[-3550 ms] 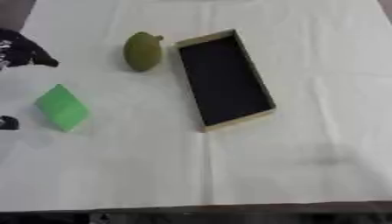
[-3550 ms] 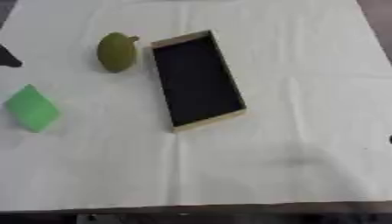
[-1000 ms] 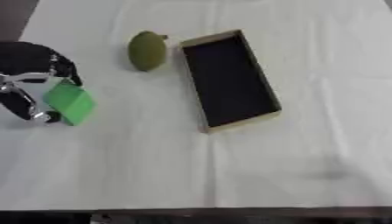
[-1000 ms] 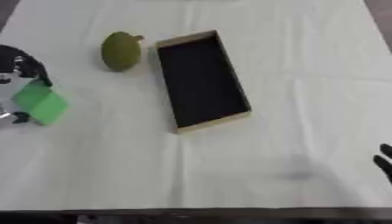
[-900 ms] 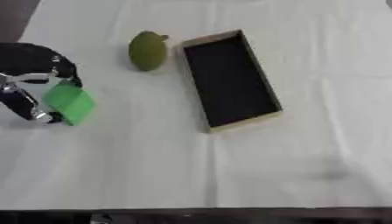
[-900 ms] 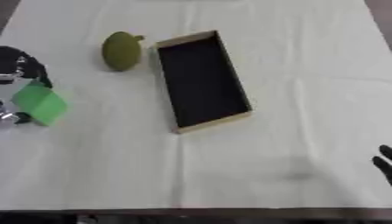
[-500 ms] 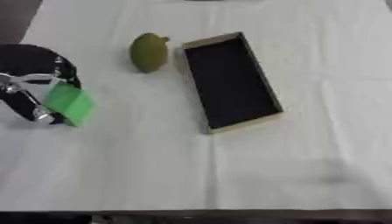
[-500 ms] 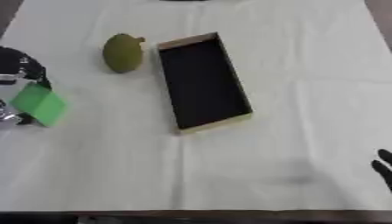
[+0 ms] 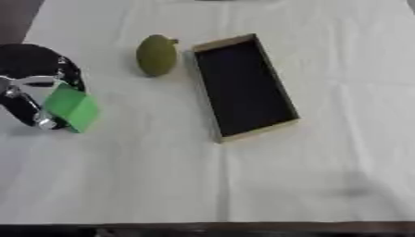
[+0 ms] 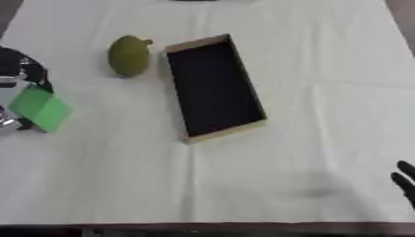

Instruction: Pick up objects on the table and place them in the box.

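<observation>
cloth [image 9: 243, 185]: white, creased | box [image 9: 243, 90]: matt black, wood-like rim

The left hand [image 9: 32, 88] is black with silver metal joints.

No text, label, brand mark, number or sign could be read anywhere in either view. The green block [image 9: 71, 109], the olive fruit [image 9: 156, 55], the box [image 9: 243, 88] and the white tablecloth [image 9: 243, 185] all showed plain surfaces; any fine print on them may have been lost to the soft focus.
</observation>
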Controlling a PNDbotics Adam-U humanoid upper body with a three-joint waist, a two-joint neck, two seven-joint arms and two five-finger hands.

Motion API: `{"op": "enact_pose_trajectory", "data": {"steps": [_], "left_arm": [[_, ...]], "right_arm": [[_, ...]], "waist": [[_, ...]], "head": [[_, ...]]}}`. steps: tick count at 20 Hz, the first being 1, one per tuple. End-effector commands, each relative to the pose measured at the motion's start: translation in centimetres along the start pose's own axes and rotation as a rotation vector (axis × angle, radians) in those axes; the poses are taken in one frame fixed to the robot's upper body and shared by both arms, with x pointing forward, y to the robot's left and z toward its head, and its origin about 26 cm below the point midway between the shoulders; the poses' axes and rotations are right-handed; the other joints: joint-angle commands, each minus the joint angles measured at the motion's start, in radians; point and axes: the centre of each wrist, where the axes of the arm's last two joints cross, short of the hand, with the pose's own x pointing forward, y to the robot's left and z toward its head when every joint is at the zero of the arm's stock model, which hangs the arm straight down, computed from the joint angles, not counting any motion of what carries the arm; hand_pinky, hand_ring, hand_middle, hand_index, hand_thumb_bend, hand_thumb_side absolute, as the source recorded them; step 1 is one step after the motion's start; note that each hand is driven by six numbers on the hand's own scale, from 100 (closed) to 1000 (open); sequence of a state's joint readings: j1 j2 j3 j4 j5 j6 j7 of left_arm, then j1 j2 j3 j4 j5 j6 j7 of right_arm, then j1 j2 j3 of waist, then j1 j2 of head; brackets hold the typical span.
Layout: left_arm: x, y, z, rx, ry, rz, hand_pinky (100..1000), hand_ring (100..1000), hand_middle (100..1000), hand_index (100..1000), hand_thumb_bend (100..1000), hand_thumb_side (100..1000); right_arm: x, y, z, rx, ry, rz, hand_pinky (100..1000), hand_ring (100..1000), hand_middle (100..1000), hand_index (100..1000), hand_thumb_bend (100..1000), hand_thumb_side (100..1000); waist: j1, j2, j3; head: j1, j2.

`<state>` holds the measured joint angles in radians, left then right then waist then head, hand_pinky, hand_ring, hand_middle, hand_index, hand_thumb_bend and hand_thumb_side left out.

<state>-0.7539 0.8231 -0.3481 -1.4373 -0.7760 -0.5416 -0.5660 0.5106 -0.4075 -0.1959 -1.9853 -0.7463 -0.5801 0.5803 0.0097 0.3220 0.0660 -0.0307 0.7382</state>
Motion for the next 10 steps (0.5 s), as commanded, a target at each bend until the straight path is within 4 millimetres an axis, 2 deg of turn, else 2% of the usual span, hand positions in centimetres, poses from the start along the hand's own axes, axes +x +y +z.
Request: {"op": "enact_pose_trajectory", "data": {"steps": [1, 6, 10], "left_arm": [[0.1, 3.5, 1.2, 0.000, -0.083, -0.115, 732, 635, 472, 637, 310, 282], [1.6, 8.1, 0.2, 0.111, -0.157, -0.171, 725, 625, 468, 634, 291, 266], [3.1, 11.6, -2.3, 0.183, -0.261, -0.171, 722, 620, 464, 634, 205, 240]], "right_arm": [[0.5, -0.2, -0.2, 0.339, -0.245, 0.231, 1000, 1000, 628, 1000, 100, 470], [0.6, -0.4, -0.4, 0.335, -0.256, 0.219, 1000, 1000, 630, 997, 100, 470], [0.7, -0.6, -0.5, 0.336, -0.260, 0.215, 1000, 1000, 631, 997, 100, 480]], "waist": [[0.001, -0.016, 0.003], [0.001, -0.022, 0.007], [0.001, -0.027, 0.009]], "head": [[-0.007, -0.005], [-0.023, 0.004], [-0.044, 0.007]]}}
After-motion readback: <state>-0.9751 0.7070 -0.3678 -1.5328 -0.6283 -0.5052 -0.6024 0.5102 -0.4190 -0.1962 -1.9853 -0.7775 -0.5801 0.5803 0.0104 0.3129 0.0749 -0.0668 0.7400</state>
